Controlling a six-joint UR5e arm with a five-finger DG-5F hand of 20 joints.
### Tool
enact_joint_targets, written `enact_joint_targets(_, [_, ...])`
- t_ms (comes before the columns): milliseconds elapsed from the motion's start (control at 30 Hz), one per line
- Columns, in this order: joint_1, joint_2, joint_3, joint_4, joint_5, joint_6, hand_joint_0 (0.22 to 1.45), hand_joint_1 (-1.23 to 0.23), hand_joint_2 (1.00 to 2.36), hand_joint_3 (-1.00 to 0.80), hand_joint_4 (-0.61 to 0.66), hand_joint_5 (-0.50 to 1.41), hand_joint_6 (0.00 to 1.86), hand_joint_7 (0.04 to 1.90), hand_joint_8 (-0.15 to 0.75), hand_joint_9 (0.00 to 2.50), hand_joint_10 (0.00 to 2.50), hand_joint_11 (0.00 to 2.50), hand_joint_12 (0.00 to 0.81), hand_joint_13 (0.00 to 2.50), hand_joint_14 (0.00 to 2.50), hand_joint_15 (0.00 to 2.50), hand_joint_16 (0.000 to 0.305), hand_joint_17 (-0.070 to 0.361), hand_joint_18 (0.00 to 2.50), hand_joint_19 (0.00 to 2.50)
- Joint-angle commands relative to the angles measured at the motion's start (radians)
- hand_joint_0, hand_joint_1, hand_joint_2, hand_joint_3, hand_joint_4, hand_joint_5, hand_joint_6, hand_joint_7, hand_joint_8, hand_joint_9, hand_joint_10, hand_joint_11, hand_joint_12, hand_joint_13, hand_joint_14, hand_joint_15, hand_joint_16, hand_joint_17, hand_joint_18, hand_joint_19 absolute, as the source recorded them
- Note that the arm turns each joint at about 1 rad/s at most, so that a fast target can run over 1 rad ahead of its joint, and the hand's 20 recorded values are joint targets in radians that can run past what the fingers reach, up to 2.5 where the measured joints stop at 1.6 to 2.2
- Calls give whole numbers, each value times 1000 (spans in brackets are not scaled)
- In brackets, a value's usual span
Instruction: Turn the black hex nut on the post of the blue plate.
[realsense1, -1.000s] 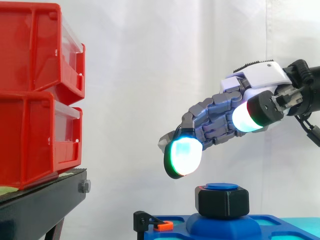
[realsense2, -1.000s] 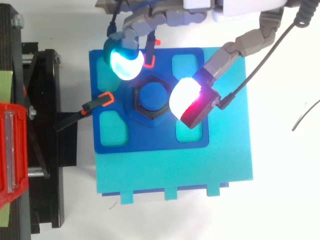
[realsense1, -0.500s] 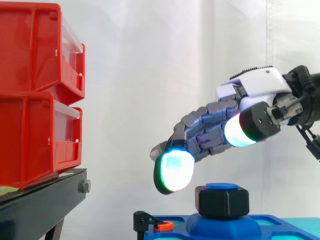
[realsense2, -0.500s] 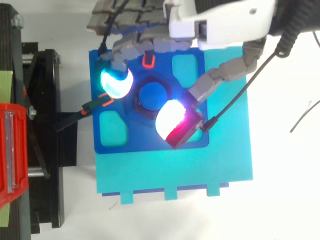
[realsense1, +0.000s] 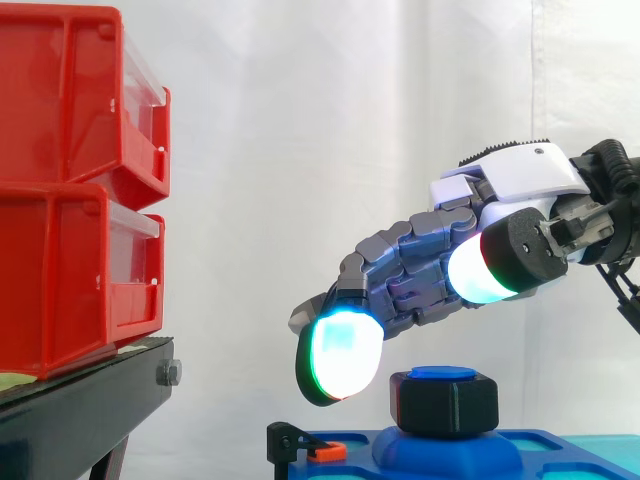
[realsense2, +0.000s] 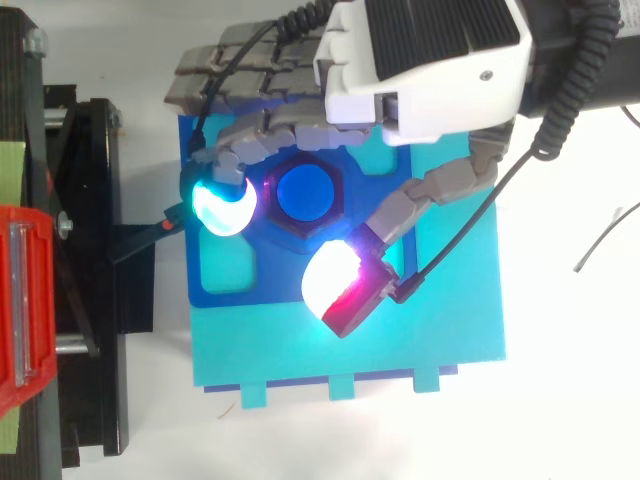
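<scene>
Robot test cell in a lab; nothing domestic or retail about it. A plain white curtain (realsense1: 350, 150) closes off the whole background. Side view, 9 o'clock: red bins (realsense1: 70, 270), stacked two high on a black stand (realsense1: 80, 410) with a bolt head at its edge. Top view, centre: a white worktop (realsense2: 570, 400) carries a teal fixture block (realsense2: 350, 345) with a blue plate (realsense2: 275, 270) on it, a purpose-built jig. At 12 o'clock, a robot hand (realsense2: 430, 60) with glowing pads.
</scene>
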Motion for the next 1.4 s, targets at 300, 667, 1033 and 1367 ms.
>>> enact_joint_targets(300, [-2,0,-2,-11,-3,-1,425,-468,1000,-500,192,-242,503,931,236,0,0,0,346,0,0,0,46,103,0,0])
enact_joint_targets(667, [-15,0,-2,-10,-14,-12,426,-464,1000,-500,188,-243,503,930,237,0,0,0,345,0,0,0,46,103,0,0])
enact_joint_targets(1033, [-31,0,-2,-13,-29,-26,426,-463,1000,-500,193,-241,503,933,235,0,0,0,346,0,0,0,45,102,0,0])
enact_joint_targets(1367, [-47,0,-2,-31,-43,-38,427,-462,1000,-500,189,-241,503,927,234,0,0,0,345,0,0,0,45,102,0,0])
